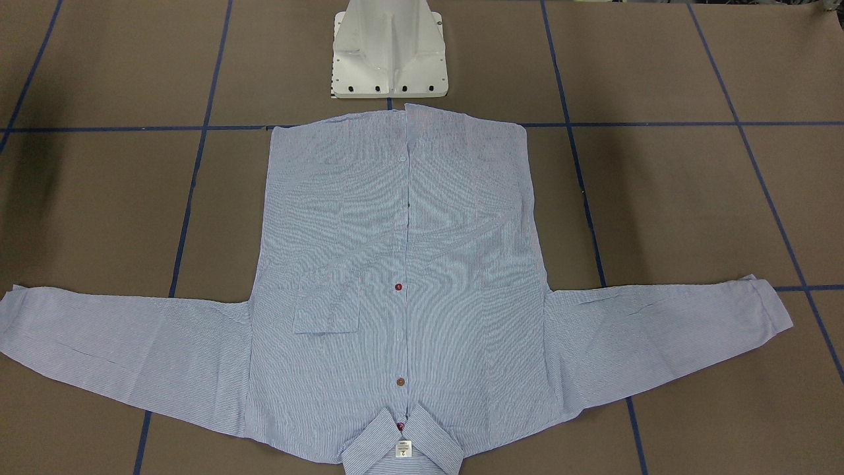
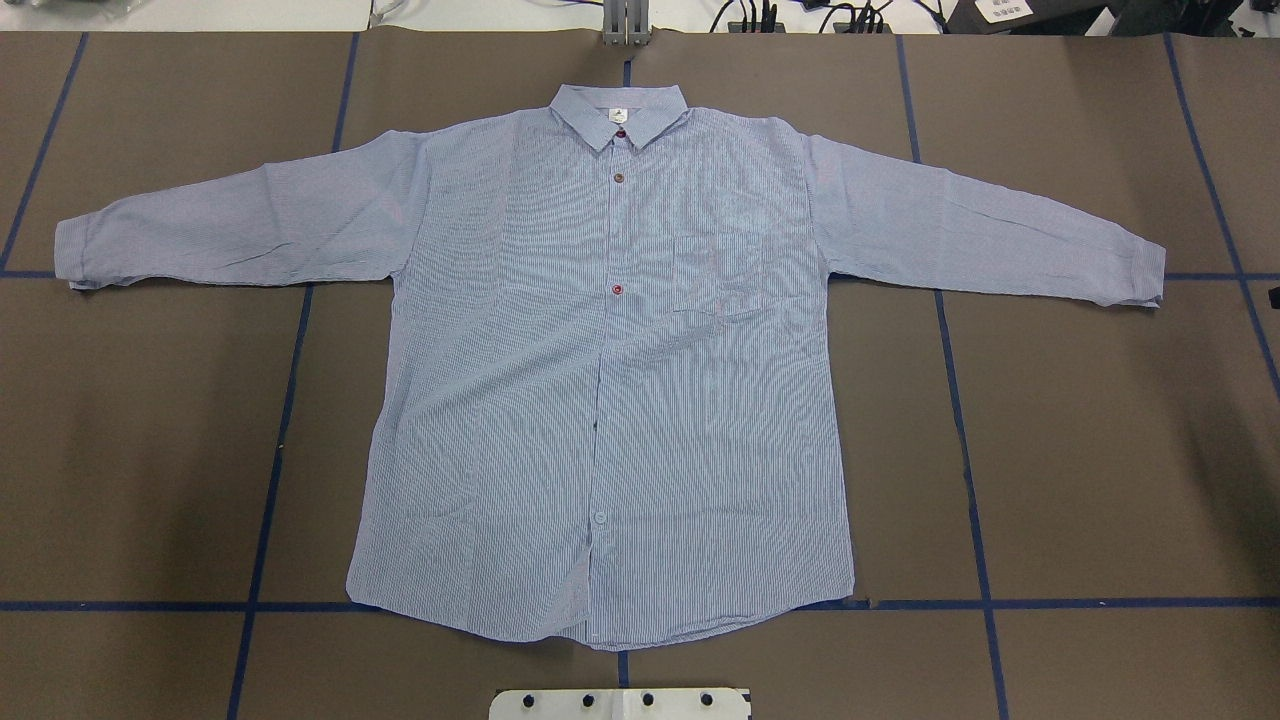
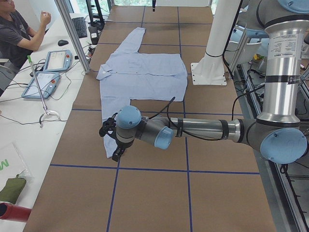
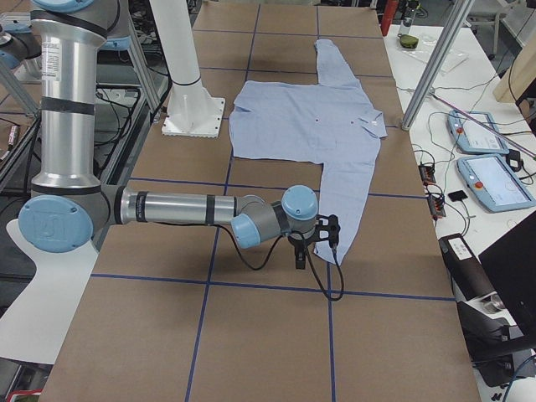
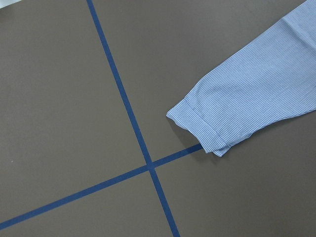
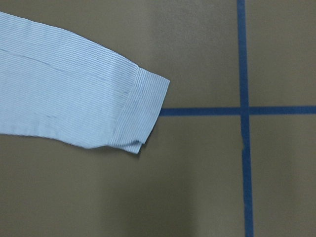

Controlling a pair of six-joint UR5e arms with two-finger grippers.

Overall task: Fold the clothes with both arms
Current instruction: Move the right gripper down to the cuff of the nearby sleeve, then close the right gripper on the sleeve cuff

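Light blue, finely striped long-sleeved shirt [image 2: 620, 380] lies flat, buttons up, sleeves spread, on the brown blue-taped desk [image 2: 1100, 450]. Your left gripper [image 3: 115, 153] hangs near one sleeve cuff [image 5: 197, 126], your right gripper [image 4: 316, 249] near the other sleeve cuff [image 6: 143, 111]; both grippers' jaws stand wide apart

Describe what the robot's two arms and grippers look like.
Both the left arm and right arm are silver-grey tubes with black bands, rounded light blue joint caps and a printed label on the upright section. A black cable loops along each forearm to a black gripper: left gripper, right gripper.
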